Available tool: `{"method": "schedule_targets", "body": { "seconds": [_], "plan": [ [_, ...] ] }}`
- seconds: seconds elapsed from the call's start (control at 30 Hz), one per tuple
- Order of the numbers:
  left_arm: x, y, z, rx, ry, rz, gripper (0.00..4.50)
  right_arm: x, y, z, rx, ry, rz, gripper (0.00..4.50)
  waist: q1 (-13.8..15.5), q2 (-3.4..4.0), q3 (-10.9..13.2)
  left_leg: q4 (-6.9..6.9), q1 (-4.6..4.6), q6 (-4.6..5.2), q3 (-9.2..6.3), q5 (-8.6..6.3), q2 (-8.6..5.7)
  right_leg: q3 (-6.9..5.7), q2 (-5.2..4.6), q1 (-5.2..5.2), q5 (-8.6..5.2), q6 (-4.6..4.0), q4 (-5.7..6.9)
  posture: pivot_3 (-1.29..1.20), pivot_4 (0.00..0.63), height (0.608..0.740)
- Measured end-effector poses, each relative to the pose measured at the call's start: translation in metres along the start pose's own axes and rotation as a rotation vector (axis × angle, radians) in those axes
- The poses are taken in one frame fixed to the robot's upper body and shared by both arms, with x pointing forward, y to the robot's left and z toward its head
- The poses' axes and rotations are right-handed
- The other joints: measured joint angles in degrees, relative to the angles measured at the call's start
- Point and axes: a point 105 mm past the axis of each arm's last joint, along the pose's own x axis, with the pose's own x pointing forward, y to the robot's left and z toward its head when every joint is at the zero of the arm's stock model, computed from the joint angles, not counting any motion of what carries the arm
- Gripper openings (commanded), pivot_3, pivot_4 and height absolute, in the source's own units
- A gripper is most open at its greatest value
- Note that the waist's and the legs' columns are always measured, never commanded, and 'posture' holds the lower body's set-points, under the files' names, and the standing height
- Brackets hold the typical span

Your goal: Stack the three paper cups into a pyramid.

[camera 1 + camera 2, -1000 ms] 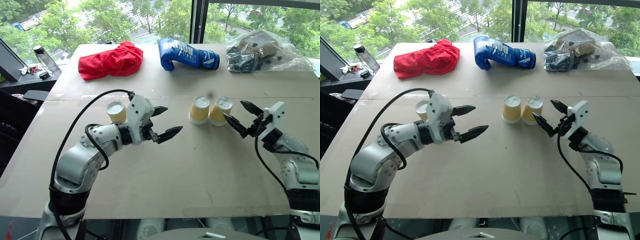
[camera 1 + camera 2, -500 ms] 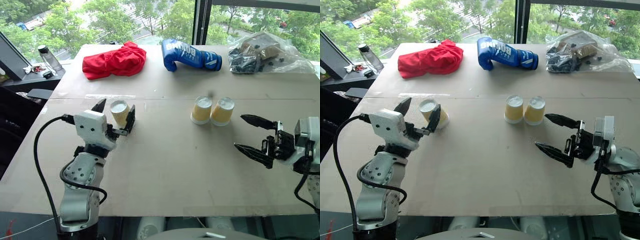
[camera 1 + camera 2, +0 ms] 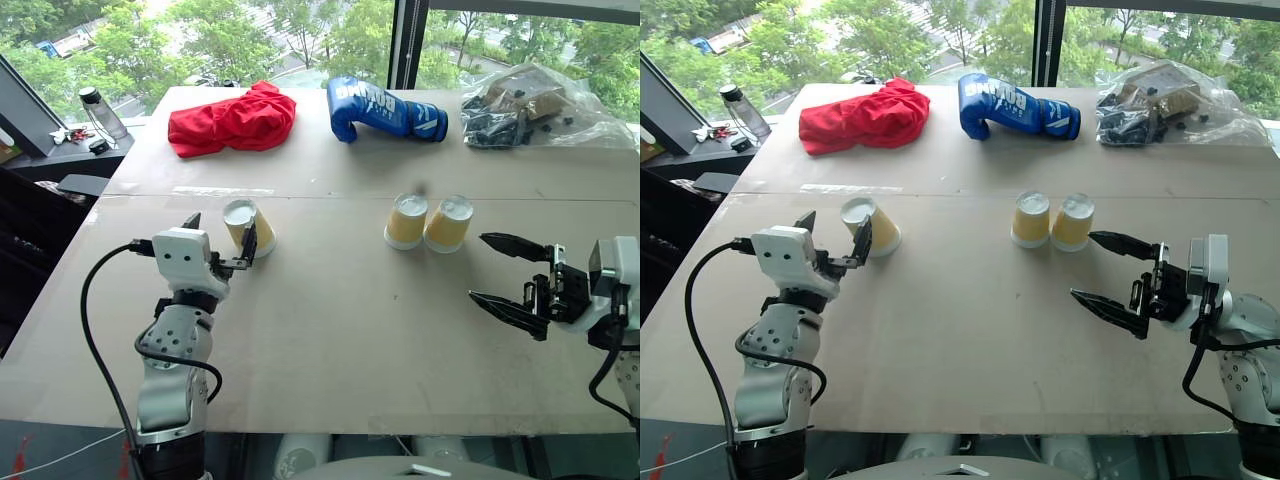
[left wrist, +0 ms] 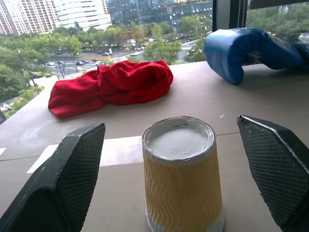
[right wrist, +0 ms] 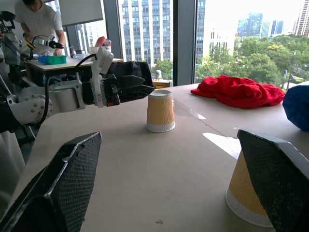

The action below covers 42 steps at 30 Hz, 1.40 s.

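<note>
Three tan-yellow ribbed paper cups (image 3: 407, 221) (image 3: 447, 224) (image 3: 247, 226) stand upside down, white bases up. Left gripper (image 3: 220, 238) fingers spread around the lone cup; right gripper (image 3: 500, 271) fingers open, empty.

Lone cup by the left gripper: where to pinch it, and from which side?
Pinch the lone cup across its mid sidewall, approaching level from the near side. It stands upside down, white base up, wider rim on the table, so a low or mid grip looks least likely to slip. The left gripper is open with a finger on either side, not touching.
</note>
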Motion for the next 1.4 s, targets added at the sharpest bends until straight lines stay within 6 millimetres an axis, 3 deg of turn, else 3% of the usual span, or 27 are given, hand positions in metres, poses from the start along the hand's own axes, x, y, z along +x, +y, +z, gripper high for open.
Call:
{"method": "schedule_targets", "body": {
  "seconds": [0.4, 0.6, 0.7, 0.77, 1.03, 1.27, 1.4],
  "plan": [
    [0.024, -0.004, -0.023, -0.041, 0.057, -0.032, 4.5, 0.003, 0.002, -0.002, 0.001, -0.002, -0.012, 4.46, 0.08, 0.0, 0.0, 0.0, -0.01, -0.01, -0.01, 0.0, 0.0, -0.01, 0.01, -0.02, 0.0, 0.0, 0.01, 0.0, 0.15, 0.74],
    [0.038, -0.005, -0.018, -0.043, 0.034, -0.044, 4.5, 0.005, 0.002, 0.0, -0.007, -0.003, -0.023, 4.46, 0.09, -0.01, 0.0, 0.0, -0.01, -0.01, -0.01, 0.01, 0.0, -0.03, 0.01, -0.02, 0.0, 0.01, 0.01, 0.0, 0.15, 0.74],
    [0.041, -0.007, -0.018, -0.044, 0.029, -0.057, 3.84, 0.004, 0.002, -0.001, -0.004, 0.0, -0.031, 4.5, 0.05, -0.01, 0.0, 0.0, -0.01, -0.02, 0.0, 0.01, 0.0, -0.02, 0.01, -0.03, 0.0, 0.01, 0.01, 0.0, 0.15, 0.74],
    [0.041, -0.006, -0.021, -0.045, 0.038, -0.055, 2.96, 0.004, 0.001, -0.002, -0.002, 0.001, -0.04, 4.5, 0.06, -0.01, 0.0, 0.0, -0.01, -0.02, -0.01, 0.01, 0.0, -0.03, 0.01, -0.04, 0.0, 0.01, 0.02, 0.0, 0.15, 0.74],
    [0.048, -0.005, -0.02, -0.021, 0.036, -0.056, 2.96, 0.004, 0.0, -0.002, -0.001, -0.004, -0.063, 4.5, 0.06, -0.01, 0.0, 0.0, -0.02, -0.02, -0.01, 0.01, 0.0, -0.03, 0.01, -0.04, 0.0, 0.01, 0.02, 0.0, 0.15, 0.74],
    [0.071, -0.022, 0.007, -0.03, -0.018, -0.169, 2.96, 0.004, -0.001, 0.001, -0.008, -0.013, -0.079, 4.5, 0.29, -0.06, 0.03, 0.02, -0.11, -0.04, -0.09, 0.03, -0.03, -0.13, 0.01, -0.06, 0.0, 0.01, 0.03, 0.0, 0.15, 0.74],
    [0.099, -0.054, 0.05, -0.042, -0.107, -0.337, 2.96, -0.002, -0.007, 0.007, -0.024, -0.029, -0.133, 4.5, 0.3, -0.14, 0.07, 0.1, -0.18, -0.12, -0.15, 0.08, -0.1, -0.2, 0.01, -0.04, 0.0, 0.02, 0.01, 0.0, 0.15, 0.74]
  ]
}}
